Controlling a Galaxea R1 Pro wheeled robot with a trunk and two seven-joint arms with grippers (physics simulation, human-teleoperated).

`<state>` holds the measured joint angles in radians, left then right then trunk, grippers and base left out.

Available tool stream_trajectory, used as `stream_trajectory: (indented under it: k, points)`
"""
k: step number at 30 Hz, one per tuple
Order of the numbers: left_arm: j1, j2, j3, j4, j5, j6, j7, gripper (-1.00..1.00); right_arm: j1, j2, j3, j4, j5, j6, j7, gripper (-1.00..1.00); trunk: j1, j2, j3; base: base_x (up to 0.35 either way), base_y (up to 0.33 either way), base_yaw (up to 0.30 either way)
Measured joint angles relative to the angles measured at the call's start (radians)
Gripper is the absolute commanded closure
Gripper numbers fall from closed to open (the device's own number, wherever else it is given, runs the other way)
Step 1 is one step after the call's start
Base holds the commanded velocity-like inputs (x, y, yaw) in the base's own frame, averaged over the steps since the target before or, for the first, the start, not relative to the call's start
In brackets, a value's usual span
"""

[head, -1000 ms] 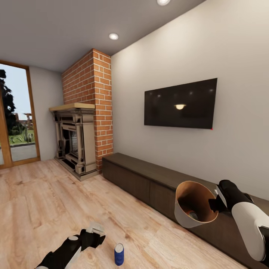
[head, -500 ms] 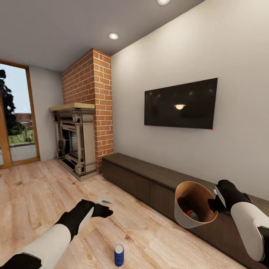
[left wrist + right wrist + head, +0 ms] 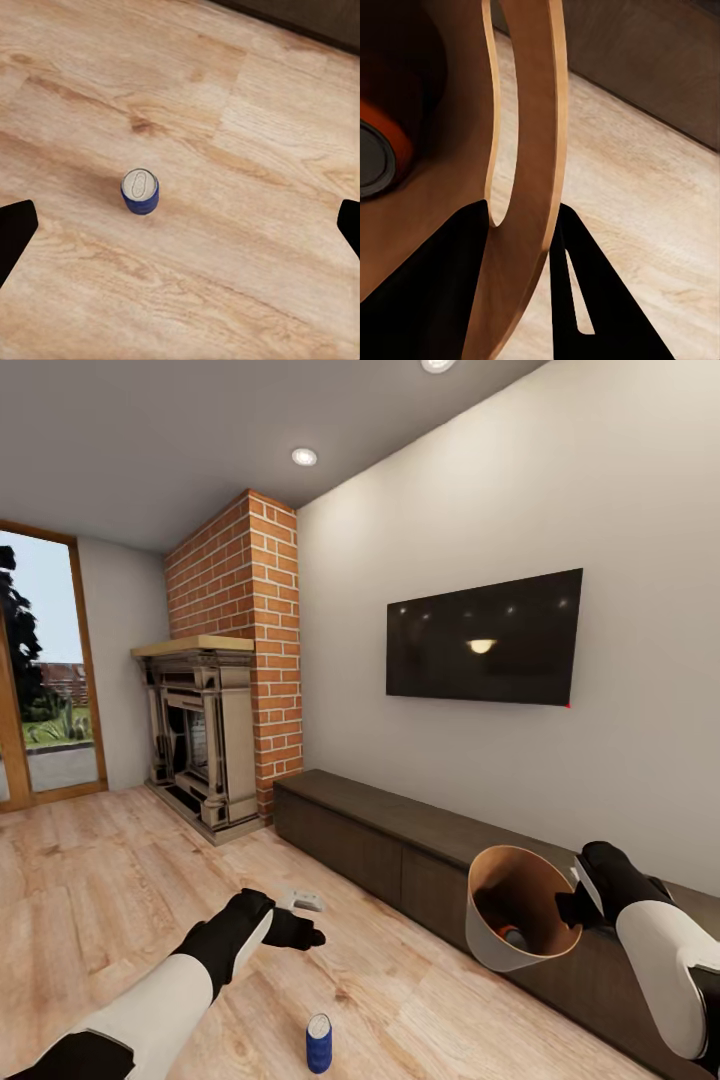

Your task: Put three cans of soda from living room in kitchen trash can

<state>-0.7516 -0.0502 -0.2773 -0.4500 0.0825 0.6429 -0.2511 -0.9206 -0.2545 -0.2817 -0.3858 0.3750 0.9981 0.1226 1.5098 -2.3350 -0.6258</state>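
As our left gripper (image 3: pixel 300 920) rises off the floor, the small blue silver-topped soda can (image 3: pixel 318 1042) stands ungrasped at six o'clock.
Fingers spread wide above it; our right gripper (image 3: pixel 572 905) pinches the tilted grey-beige, copper-lined trash can (image 3: pixel 488 945), an orange can (image 3: pixel 376 146) inside.

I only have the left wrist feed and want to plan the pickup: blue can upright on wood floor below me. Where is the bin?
Observer: The trash can is gripped by the right claw, tilted, over the dark bench.
Operator: Anything in it?
Observer: An orange can lies inside.
Operator: Is my left claw near the blue can?
Observer: The left claw hangs open above the blue can, not touching it.
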Motion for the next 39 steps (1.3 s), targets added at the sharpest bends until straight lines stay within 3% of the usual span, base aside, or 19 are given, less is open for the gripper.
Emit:
stream_trajectory:
  k: [3, 26, 39]
  points:
    - [0.000, -0.001, 0.000, 0.000, 0.000, 0.001, 0.002, -1.00, 0.001, 0.001, 0.000, 0.000, -0.002, 0.000, 0.000, 1.00, 0.000, 0.000, 0.000, 0.000, 0.000, 0.000]
    - [0.000, 0.003, -0.002, -0.004, 0.005, -0.011, -0.002, -1.00, 0.004, 0.001, 0.001, 0.002, 0.002, 0.000, 0.000, 1.00, 0.088, -0.161, -0.072, 0.000, 0.000, 0.000]
    - [0.000, 0.008, -0.001, -0.009, 0.006, -0.025, -0.002, -1.00, 0.007, 0.001, 0.001, 0.002, 0.000, 0.000, 0.000, 1.00, 0.096, -0.168, -0.122, 0.000, 0.000, 0.000]
